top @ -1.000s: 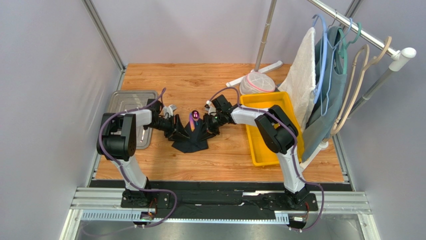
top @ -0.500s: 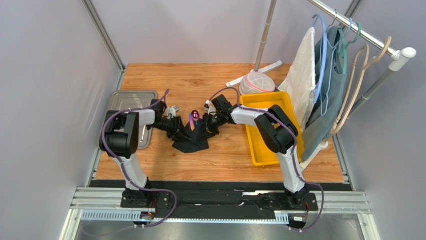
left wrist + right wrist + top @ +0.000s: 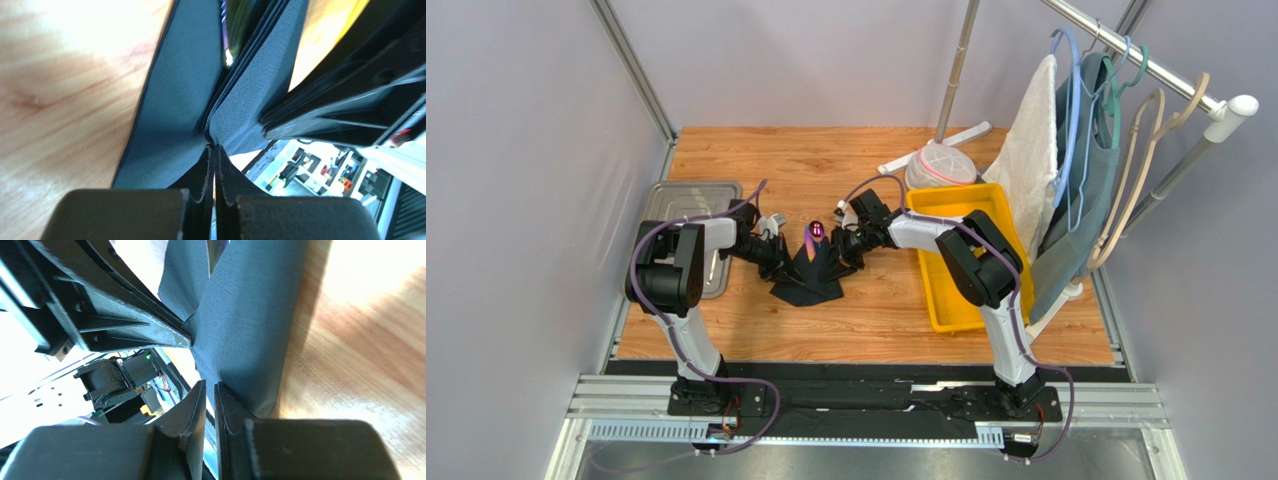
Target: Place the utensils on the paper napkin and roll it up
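Left claw (image 3: 215, 149) snapped shut on paper napkin (image 3: 175, 100); right claw (image 3: 210, 385) pinches right side; utensils (image 3: 816, 231) by the folded flap, yellow bin (image 3: 956, 203) nearby.

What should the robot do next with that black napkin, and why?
Probably the left pincer should carry its edge over the utensils, starting the roll. It is shut on the folded edge near the middle of the napkin, the right pincer seems to pinch the right side, and the utensils sit by the folded right flap.
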You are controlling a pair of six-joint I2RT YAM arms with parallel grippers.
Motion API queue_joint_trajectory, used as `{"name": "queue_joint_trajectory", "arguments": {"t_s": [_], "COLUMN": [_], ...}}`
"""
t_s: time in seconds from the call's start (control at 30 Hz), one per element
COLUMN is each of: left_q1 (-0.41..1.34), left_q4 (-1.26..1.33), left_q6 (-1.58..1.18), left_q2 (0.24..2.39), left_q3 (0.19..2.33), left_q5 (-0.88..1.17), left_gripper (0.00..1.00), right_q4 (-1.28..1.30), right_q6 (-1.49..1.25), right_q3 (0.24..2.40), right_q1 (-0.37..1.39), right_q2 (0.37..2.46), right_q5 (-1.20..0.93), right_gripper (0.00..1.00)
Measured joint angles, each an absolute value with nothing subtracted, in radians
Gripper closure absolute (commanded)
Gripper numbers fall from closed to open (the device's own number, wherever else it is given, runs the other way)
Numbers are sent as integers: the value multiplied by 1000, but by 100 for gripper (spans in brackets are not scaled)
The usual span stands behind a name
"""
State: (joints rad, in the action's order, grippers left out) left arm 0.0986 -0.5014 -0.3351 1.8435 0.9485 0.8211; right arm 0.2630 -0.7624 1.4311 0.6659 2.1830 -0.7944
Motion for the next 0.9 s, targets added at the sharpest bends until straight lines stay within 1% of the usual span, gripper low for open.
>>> {"name": "queue_joint_trajectory", "arguments": {"t_s": [0.47, 0.9], "left_q1": [99, 99], "left_q4": [-589, -610], "left_q6": [-280, -277], "left_q2": [1833, 1832], "left_q3": [970, 992], "left_q5": [760, 748], "left_gripper": [100, 100], "right_q4": [273, 272], "right_q6": [-749, -747], "right_q3": [1438, 1464], "right_q1": [664, 665], "right_q2": [2159, 2223], "right_q5": [-762, -721], "right_gripper": [84, 84]}}
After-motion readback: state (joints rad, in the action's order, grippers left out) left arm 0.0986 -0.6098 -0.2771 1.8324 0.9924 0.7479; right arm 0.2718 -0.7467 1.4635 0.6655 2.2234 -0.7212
